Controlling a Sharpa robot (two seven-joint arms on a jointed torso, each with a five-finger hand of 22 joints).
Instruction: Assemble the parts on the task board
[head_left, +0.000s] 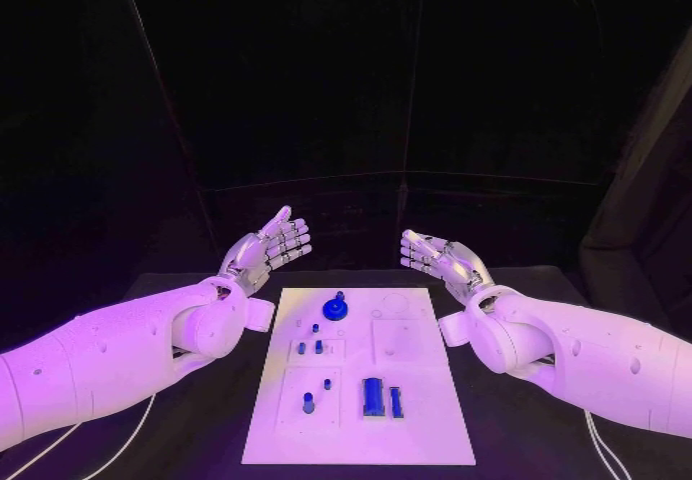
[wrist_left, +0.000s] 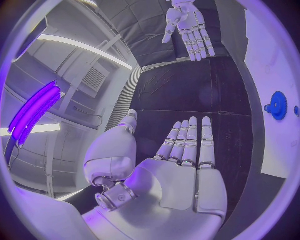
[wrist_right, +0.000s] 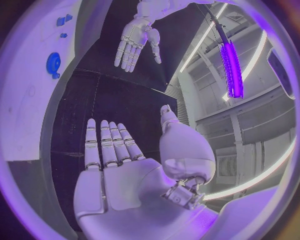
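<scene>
Head view first: the left hand (head_left: 268, 246) is hanging in the air just past the far left corner of the task board (head_left: 433, 420). Its white arm is reaching in beside the board's left edge. The palm is facing inward, toward the other hand, and the fingers are pointing inward too. The fingers are stretched out and a little apart, and the hand is holding nothing. In the left wrist view the same hand (wrist_left: 181, 170) is lying flat and open with its fingers side by side and its thumb sticking out to the side.

The task board is lying flat in the middle of the black table (head_left: 534, 440), between the two arms. Small blue parts are sitting on it. A round blue part (head_left: 335, 308) is near the board's far edge. A few tiny blue pegs (head_left: 317, 346) are sitting near the middle of the board. A long blue bar (head_left: 372, 397) is sitting near the board's near edge.

The right hand (head_left: 444, 260) is hanging in the air just past the board's far right corner. Its palm is facing the left hand, its fingers are stretched out and apart, and it is holding nothing. In the right wrist view this hand (wrist_right: 119, 170) is also lying flat and open.
</scene>
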